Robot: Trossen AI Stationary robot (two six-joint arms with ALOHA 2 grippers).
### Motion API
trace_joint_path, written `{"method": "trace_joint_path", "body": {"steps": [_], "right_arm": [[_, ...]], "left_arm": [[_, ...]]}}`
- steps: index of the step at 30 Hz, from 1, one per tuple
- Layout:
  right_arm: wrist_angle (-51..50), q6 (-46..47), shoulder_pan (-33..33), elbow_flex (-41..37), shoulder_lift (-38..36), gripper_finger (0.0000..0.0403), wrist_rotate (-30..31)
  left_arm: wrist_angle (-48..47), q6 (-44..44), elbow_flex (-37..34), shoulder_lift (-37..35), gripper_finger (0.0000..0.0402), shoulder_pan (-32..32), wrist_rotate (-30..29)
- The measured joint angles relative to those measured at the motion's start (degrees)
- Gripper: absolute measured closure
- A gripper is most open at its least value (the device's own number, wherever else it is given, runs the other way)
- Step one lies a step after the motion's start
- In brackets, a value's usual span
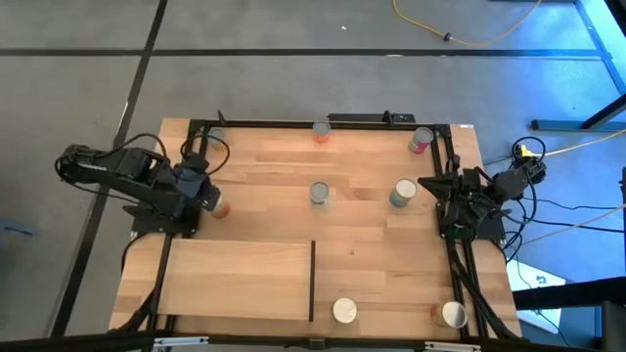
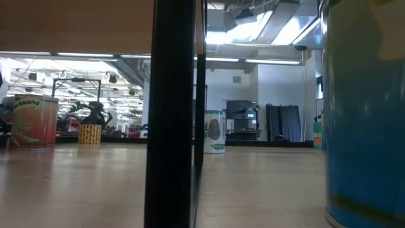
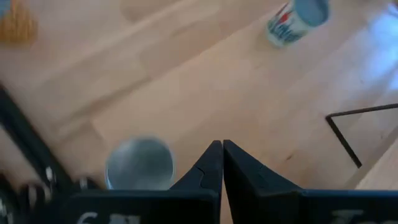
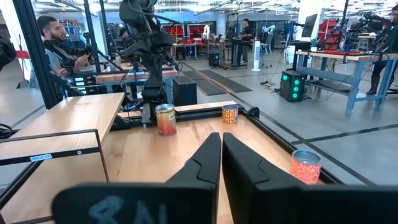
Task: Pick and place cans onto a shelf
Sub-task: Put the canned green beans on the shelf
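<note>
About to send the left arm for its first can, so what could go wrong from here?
The left gripper is shut beside the orange can at the table's left edge; coming down shut could tip it or push it off. The shelf is bare and every can is loose on the tabletop. Two cans at the near edge might get knocked off by an arm passing.

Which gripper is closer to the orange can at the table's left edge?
Left. The left gripper sits right beside the orange can, nothing held. The right gripper waits across the table at its right edge, next to a different can.
</note>
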Motion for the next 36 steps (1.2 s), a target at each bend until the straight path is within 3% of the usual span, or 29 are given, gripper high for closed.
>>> {"method": "trace_joint_path", "body": {"steps": [9,18,28,36], "right_arm": [[-0.02,0.00,0.00,0.00,0.00,0.0383,0.00],[-0.02,-0.06,0.00,0.00,0.00,0.0383,-0.88],[0.00,0.00,0.00,0.00,0.00,0.0383,-1.02],[0.02,0.00,0.00,0.00,0.00,0.0383,-1.01]], "left_arm": [[-2.96,-11.19,-0.04,2.27,0.0342,0.00,1.79],[-3.20,-18.32,-0.04,8.00,0.0344,0.00,1.70],[-8.89,-21.25,-0.04,17.17,0.0344,0.00,1.81],[-6.47,-22.12,-0.04,21.11,0.0344,0.00,2.35]]}}
